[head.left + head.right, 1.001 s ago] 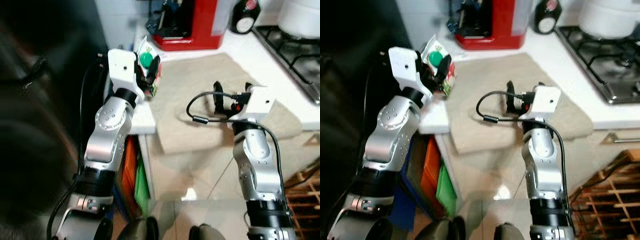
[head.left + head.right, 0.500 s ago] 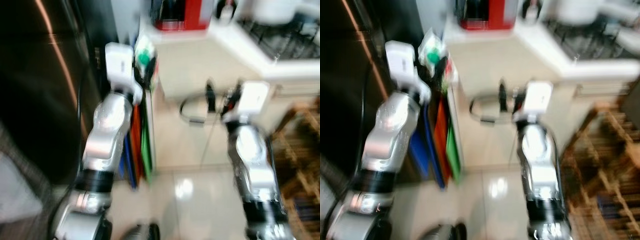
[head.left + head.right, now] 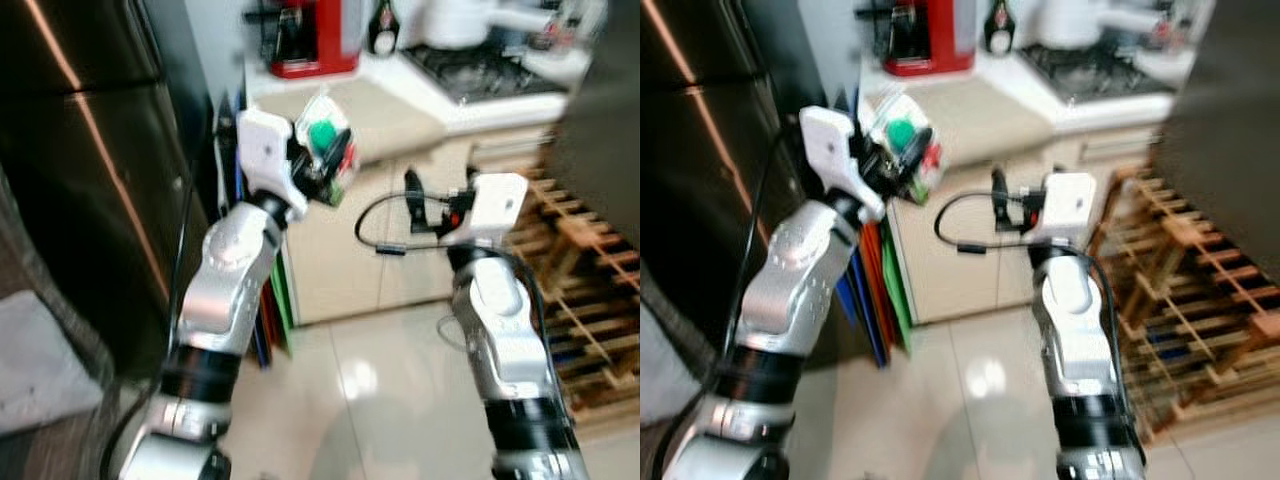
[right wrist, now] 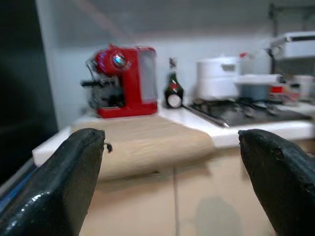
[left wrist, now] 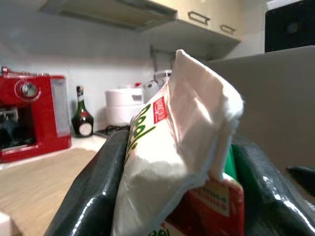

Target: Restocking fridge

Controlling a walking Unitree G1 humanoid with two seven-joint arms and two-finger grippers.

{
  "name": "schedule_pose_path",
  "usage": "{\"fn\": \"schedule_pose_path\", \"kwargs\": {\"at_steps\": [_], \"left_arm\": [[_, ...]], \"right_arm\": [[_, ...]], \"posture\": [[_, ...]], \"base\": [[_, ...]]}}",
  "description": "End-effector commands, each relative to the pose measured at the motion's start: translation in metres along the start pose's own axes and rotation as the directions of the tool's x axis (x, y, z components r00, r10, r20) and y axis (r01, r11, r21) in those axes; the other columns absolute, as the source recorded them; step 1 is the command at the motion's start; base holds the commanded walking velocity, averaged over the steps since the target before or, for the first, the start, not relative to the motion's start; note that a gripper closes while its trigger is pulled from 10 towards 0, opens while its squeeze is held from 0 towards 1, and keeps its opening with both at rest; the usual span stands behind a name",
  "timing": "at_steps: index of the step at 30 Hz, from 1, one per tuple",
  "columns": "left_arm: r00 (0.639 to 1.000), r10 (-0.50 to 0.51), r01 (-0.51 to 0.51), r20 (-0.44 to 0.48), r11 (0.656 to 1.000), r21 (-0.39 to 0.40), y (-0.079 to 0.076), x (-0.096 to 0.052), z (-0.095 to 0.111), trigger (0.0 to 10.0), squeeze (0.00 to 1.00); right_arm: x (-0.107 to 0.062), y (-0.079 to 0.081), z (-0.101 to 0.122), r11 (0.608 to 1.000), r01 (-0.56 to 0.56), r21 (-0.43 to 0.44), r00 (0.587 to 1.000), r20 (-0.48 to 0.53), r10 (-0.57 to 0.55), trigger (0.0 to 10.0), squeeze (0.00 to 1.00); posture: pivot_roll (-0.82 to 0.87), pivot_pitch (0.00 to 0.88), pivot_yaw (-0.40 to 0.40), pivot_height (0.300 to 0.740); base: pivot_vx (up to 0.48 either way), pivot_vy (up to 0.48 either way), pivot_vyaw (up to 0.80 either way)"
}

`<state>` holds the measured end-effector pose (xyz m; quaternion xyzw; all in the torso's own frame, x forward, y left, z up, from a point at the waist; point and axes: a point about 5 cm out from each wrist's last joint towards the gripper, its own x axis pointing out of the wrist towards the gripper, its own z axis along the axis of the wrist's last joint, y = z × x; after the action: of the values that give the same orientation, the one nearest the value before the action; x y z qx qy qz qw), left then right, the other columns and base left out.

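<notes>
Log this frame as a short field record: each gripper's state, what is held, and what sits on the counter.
left gripper: raised in front of the counter edge, shut on the carton
held item: carton, white and red with a green cap
right gripper: open, holding nothing, raised in front of the cabinets
counter: red coffee machine, dark bottle, beige mat, gas hob
left of counter: dark fridge
</notes>
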<state>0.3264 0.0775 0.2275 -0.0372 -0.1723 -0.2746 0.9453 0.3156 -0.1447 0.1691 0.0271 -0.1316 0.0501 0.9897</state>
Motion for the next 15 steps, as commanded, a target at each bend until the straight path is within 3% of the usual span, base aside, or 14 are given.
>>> {"fn": "schedule_pose_path", "kwargs": {"at_steps": [1,7,15], "left_arm": [[1.000,0.023,-0.023,-0.008,1.000,0.018,0.0085,-0.0016,0.0000,10.0,0.00],[0.999,0.027,-0.027,-0.032,1.000,0.015,0.0162,-0.0071,-0.0020,10.0,0.00],[1.000,0.006,-0.005,-0.024,1.000,0.008,0.0121,-0.0088,-0.0022,10.0,0.00]], "right_arm": [[0.0050,0.0053,0.0035,1.000,-0.011,-0.003,1.000,0.013,0.011,10.0,0.00],[0.0037,0.0040,0.0063,1.000,-0.002,-0.028,0.999,0.037,0.003,10.0,0.00],[0.0006,0.0016,0.0020,1.000,0.010,-0.024,1.000,0.020,-0.010,10.0,0.00]], "posture": [[-0.08,0.000,0.077,0.740],[-0.09,0.000,0.084,0.740],[-0.09,0.000,0.084,0.740]], "base": [[0.431,0.000,0.00],[0.421,0.000,0.00],[0.398,-0.262,0.00]]}}
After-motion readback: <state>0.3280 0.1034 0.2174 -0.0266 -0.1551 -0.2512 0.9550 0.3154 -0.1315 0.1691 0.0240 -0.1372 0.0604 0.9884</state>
